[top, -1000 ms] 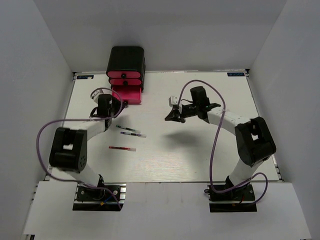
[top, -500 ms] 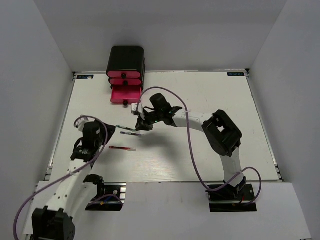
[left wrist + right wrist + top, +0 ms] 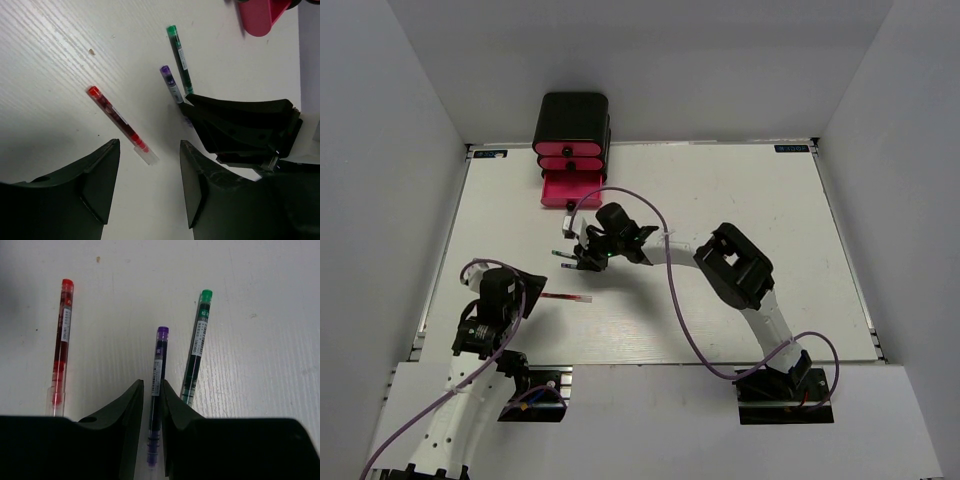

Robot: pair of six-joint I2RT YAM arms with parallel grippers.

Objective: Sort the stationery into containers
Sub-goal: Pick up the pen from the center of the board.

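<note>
Three pens lie on the white table: a red pen (image 3: 565,297) (image 3: 117,125) (image 3: 61,340), a purple pen (image 3: 158,365) (image 3: 171,85) and a green pen (image 3: 196,347) (image 3: 180,60). My right gripper (image 3: 579,260) (image 3: 151,385) is down on the table, its jaws slightly open around the purple pen's lower half. My left gripper (image 3: 527,294) (image 3: 150,146) is open and empty, hovering by the red pen's left end. The black cabinet (image 3: 572,120) stands at the back left with its bottom pink drawer (image 3: 570,190) (image 3: 260,15) pulled open. No short bars or eraser are in view.
The two upper drawers are shut. The right arm (image 3: 660,245) stretches across the middle of the table toward the left. White walls enclose the table on three sides.
My right arm swung left from mid-table to the pens and came down over the purple one. My left arm pulled back from the open drawer to the near left.
</note>
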